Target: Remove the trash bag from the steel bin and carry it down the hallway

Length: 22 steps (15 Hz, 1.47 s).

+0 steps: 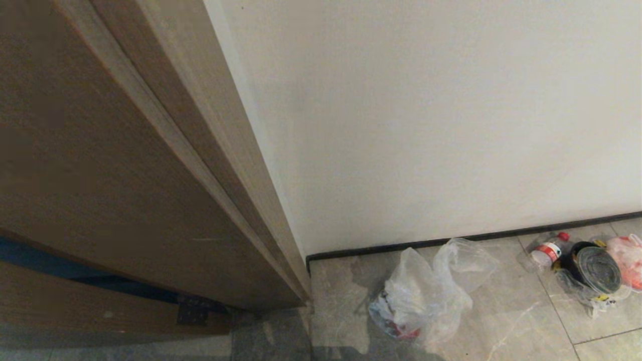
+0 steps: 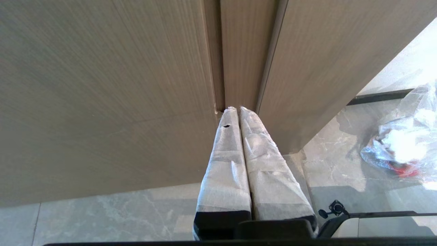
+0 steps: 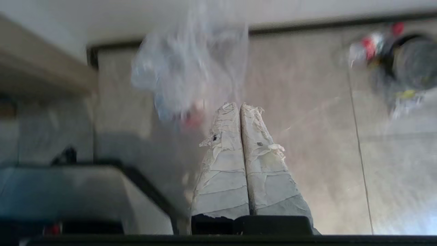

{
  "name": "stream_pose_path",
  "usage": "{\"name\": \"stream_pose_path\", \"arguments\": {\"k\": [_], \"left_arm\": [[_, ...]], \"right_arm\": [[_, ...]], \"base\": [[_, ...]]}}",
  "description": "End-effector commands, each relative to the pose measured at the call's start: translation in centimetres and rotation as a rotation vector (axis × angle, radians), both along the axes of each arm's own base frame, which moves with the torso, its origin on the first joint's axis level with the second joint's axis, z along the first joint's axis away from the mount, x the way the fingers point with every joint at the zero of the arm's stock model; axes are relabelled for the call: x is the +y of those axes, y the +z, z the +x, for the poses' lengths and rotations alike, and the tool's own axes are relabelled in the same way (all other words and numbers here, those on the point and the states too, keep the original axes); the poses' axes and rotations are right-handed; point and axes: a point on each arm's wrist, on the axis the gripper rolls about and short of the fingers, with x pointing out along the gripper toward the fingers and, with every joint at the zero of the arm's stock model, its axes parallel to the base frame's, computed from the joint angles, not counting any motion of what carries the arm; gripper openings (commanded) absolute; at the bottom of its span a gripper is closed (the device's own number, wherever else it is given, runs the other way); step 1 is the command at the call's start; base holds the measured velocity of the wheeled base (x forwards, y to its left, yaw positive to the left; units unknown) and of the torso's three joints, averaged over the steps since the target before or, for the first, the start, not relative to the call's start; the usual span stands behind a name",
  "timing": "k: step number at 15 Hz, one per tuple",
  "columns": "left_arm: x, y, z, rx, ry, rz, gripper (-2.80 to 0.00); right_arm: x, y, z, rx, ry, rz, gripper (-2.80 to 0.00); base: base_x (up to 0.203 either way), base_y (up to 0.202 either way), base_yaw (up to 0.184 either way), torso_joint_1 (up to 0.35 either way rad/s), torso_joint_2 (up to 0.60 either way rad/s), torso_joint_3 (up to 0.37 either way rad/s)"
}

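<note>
The trash bag, clear and crinkled with white and red scraps inside, lies slumped on the hallway's beige tiles against the white wall, free of both grippers. The left wrist view catches it off to the side. In the right wrist view it is a blur just beyond the fingertips. My right gripper is shut and empty, hanging above the floor short of the bag. My left gripper is also shut and empty, pointing at the wooden door frame. The steel bin is out of view. Neither arm shows in the head view.
A brown wooden door frame fills the left. Black skirting runs along the wall. At the right lie a bottle with a red label, a black bowl with a clear lid and a pink-red bag. My base sits close below.
</note>
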Motion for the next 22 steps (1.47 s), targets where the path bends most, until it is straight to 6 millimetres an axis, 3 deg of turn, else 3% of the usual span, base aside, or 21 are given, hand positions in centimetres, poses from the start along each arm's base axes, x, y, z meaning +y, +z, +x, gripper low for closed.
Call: {"name": "stream_pose_path", "arguments": {"k": [1,4,22], "left_arm": [[0.0,0.0,0.0,0.0,0.0,0.0,-2.8],[0.0,0.0,0.0,0.0,0.0,0.0,-2.8],[0.0,0.0,0.0,0.0,0.0,-0.011,-2.8]], "right_arm": [[0.02,-0.37,-1.18,-0.149,-0.013,-0.003,-2.8],[0.02,-0.59,-2.03,-0.266,-0.009,-0.023,-2.8],[0.02,-0.59,-1.95,-0.253,-0.011,-0.027,-2.8]], "base": [[0.0,0.0,0.0,0.0,0.0,0.0],[0.0,0.0,0.0,0.0,0.0,0.0],[0.0,0.0,0.0,0.0,0.0,0.016]]}}
